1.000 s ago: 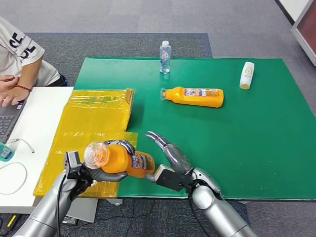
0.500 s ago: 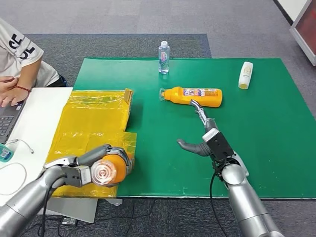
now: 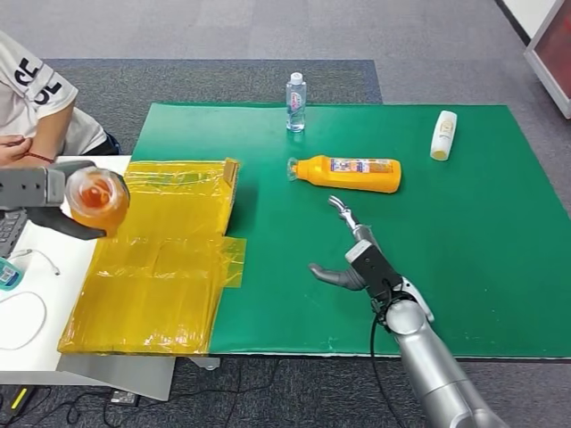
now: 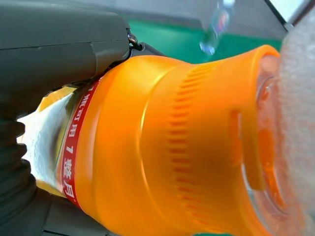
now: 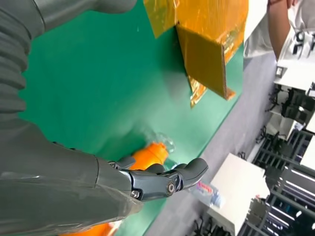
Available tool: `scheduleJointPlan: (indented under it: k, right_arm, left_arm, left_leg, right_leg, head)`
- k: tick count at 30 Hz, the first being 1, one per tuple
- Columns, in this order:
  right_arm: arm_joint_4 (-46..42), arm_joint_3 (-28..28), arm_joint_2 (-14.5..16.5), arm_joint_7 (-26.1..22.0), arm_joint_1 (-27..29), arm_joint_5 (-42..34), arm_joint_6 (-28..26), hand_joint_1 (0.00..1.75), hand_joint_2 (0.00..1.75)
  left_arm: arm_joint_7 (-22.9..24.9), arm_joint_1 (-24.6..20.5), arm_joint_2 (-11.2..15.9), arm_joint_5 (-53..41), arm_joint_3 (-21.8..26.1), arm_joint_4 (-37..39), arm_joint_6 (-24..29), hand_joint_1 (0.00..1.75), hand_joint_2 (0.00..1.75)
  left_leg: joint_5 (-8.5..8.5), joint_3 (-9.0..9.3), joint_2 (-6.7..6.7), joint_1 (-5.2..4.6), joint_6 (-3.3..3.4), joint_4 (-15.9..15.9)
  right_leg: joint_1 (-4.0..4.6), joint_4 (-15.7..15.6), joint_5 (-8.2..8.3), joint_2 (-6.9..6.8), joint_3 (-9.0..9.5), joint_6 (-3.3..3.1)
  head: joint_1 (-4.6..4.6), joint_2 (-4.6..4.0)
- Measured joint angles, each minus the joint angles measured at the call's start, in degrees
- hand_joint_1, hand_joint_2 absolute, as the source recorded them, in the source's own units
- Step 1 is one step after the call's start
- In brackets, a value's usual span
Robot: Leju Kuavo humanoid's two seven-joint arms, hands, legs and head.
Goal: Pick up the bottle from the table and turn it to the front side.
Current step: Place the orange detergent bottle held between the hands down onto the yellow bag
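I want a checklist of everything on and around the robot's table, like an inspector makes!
Surface: green mat, with yellow plastic sheet at its left end beside a white table.
Job's things: held orange bottle lifted above the white table; second orange bottle lying on the mat.
Clutter: small water bottle upright at the far edge; white bottle lying far right.
Hands: left hand grips the held orange bottle; right hand open, empty, over the mat.
Cables: white cable on the white table.
Surroundings: person at a laptop; grey carpet.
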Motion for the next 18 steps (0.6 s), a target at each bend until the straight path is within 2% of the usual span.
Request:
scheduleJointPlan:
  k: [4, 9, 13, 18]
  right_arm:
    - [1.53, 1.16, 0.69, 0.0, -0.43, 0.23, -0.23, 0.0, 1.75]
    - [3.15, 2.33, 1.7, 0.0, -0.96, 1.3, -0.45, 0.0, 1.75]
    - [4.52, 3.37, 2.9, 0.0, -1.62, 2.07, -0.57, 0.0, 1.75]
    - [5.81, 4.57, 4.67, 0.03, -3.02, 2.83, -0.97, 0.0, 1.75]
  left_arm:
    - [3.76, -8.32, 1.5, 1.29, -7.57, -0.24, 0.49, 1.75, 1.75]
    - [6.05, -14.54, 1.77, 1.19, -18.36, 0.33, 0.93, 1.75, 1.75]
    - [6.94, -16.27, 1.27, 1.37, -26.04, 2.42, 0.97, 1.75, 1.75]
    - [5.25, -15.14, -1.11, 0.67, -34.67, 8.61, 3.26, 1.75, 1.75]
  left_leg:
    - [0.0, -0.01, 0.0, -0.01, 0.0, 0.0]
    - [0.0, -0.03, 0.0, -0.01, -0.01, 0.0]
    - [0.01, -0.03, 0.02, -0.01, -0.03, 0.0]
    - [0.05, -0.05, 0.02, 0.0, -0.08, 0.0]
  right_leg:
    - [-0.02, 0.0, 0.01, 0.0, -0.02, -0.01]
    - [-0.01, 0.0, 0.02, 0.02, -0.05, -0.02]
    - [-0.01, 0.0, 0.03, 0.03, -0.1, -0.06]
    - [0.0, 0.02, 0.05, 0.03, -0.13, -0.08]
  head:
    - [0.0, 0.0]
    - [-0.01, 0.0]
    - [0.0, 0.0]
    - [-0.01, 0.0]
